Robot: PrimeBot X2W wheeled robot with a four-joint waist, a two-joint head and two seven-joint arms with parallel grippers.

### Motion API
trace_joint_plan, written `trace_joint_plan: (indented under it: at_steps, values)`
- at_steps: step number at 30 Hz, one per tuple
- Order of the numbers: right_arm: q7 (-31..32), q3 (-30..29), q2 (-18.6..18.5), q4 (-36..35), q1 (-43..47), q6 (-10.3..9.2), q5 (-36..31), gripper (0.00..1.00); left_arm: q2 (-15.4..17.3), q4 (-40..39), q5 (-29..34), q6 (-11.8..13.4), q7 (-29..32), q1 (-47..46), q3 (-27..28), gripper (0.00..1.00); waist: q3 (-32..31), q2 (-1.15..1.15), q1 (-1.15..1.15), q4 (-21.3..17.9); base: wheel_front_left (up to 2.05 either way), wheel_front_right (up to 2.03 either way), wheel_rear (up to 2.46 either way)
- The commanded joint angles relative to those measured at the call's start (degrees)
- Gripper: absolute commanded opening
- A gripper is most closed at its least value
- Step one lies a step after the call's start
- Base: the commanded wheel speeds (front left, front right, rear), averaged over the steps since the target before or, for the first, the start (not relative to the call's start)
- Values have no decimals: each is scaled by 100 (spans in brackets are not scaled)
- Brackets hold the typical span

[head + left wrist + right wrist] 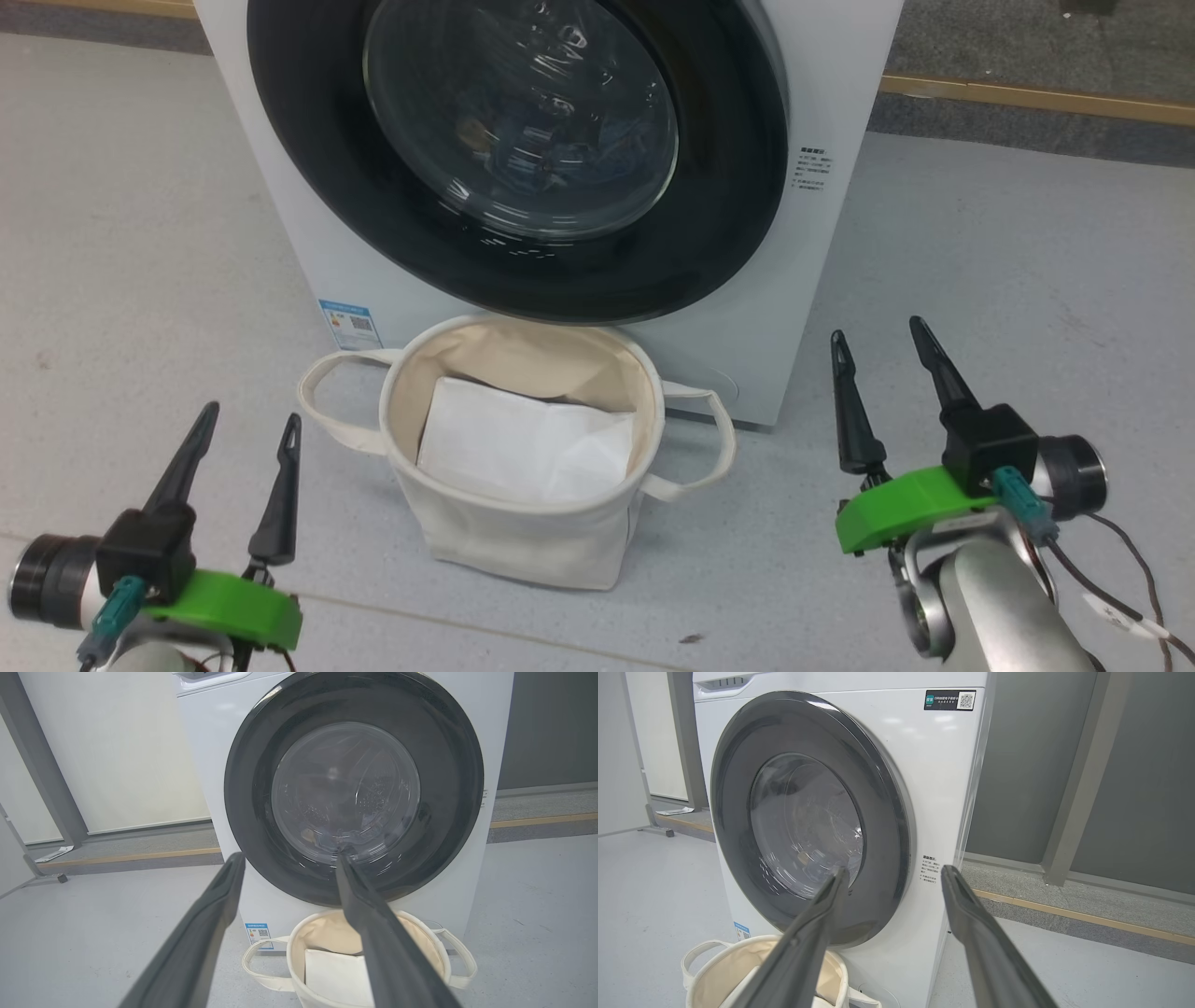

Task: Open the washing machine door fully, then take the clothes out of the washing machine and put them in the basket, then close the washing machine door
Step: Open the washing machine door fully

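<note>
**Door Shut, Jaws Wide: Robot Faces Washer With Basket in the Way**

The left gripper [254,412] and right gripper [878,327] hang low over the grey floor [980,280], jaws spread apart and holding nothing, one on each side of the basket [523,546]. The cream tub stands just in front of the washing machine [840,84], with a folded white sheet [523,443] lying inside it. Above it the washing machine door [728,187] sits closed against the cabinet, its lower black rim overhanging the basket's back edge. The clothes, presumably in the drum, cannot be made out through the reflections on the glass window [523,112].

The first step, opening the door, looks the riskiest. No handle or catch shows on the glossy rim, so thin fingers may slide off it or jab the glass instead. Which side the hinge is on cannot be told, and a pull from the wrong edge would strain the door. The basket is close below, so a swinging door or a reaching forearm could snag a loop handle and tip the light tub, and garments might then drop to the floor.
</note>
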Motion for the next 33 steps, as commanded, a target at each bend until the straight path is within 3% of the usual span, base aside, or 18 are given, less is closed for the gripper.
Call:
trace_joint_plan:
  at_steps: [1, 10, 11, 12, 13, 20, 23, 25, 26, 33]
  values:
    - [-70, 112, -27, -171, -260, 31, 43, 100, 153, -147, 71, -29, -69, -315, 276, 100, 3, 0, 0, -1, 0, 0, 0]
    - [-70, 86, -27, -184, -242, 31, 364, 100, 92, -108, 94, -52, -69, -339, 227, 100, 11, 0, 0, -9, 0, 0, 0]
    - [-70, 90, -27, -217, -245, 31, 336, 94, 86, -98, 95, -54, -69, -338, 221, 100, 15, 0, 0, -13, 0, 0, 0]
    - [-70, 80, -27, -240, -237, 31, 347, 14, 82, -88, 99, -54, -69, -336, 213, 100, 19, 0, 0, -17, 0, 0, 0]
    - [-70, 63, -27, -249, -220, 31, 429, 0, 72, -78, 100, -57, -69, -336, 204, 100, 20, 0, 0, -19, 0, 0, 0]
    - [-70, -139, -27, -286, -190, 31, 962, 0, -16, -71, 120, -80, -69, -332, 113, 100, 82, 0, 0, -17, 0, 0, 0]
    - [-70, -329, -27, -219, -244, 31, 1632, 0, -80, -52, 129, -100, -69, -342, 47, 100, 170, 0, 0, -3, 0, 0, 0]
    - [-70, -490, -120, -29, -392, 31, 2417, 0, -170, -35, 135, -125, -69, -399, -28, 100, 336, 0, 0, 43, 0, 0, 0]
    - [-70, -490, -120, -29, -392, 31, 2417, 0, -170, -35, 135, -125, -69, -399, -28, 100, 336, 0, 0, 43, 0, 0, 0]
    - [188, -464, -1173, 256, -966, 31, 4485, 0, -427, 55, 190, -194, -69, -650, -184, 100, 879, 0, 0, 219, 0, 0, 0]
